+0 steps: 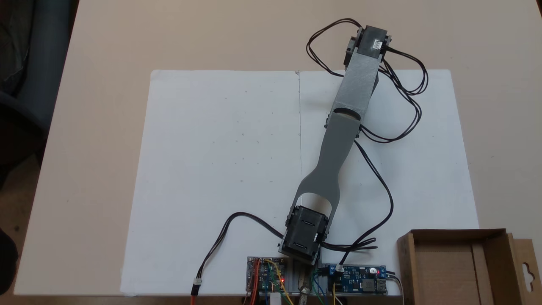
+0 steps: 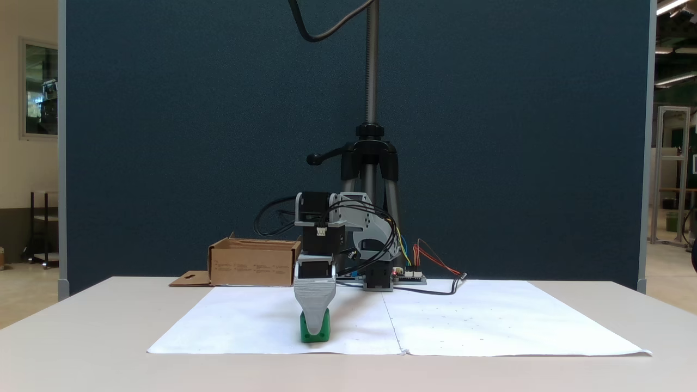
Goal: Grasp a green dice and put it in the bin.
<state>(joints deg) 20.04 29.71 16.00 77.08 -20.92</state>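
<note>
the gripper (image 2: 315, 326) points straight down over the green dice (image 2: 316, 332), which sits on the white paper (image 2: 490, 321) near its front edge — one jaw hides the other, so i cannot tell whether it grips. the bin (image 1: 449, 271) stands well apart, beside the arm's base.

One fixed view looks straight down from well above the table (image 1: 84, 127), the arm's base at its bottom edge; the other stands low at the table's (image 2: 81, 326) far end, facing that base; both share the white paper (image 1: 211, 169) (image 2: 490, 321), arm (image 1: 338, 144) (image 2: 348, 228) and cardboard box (image 1: 449, 262) (image 2: 253, 264).
</note>
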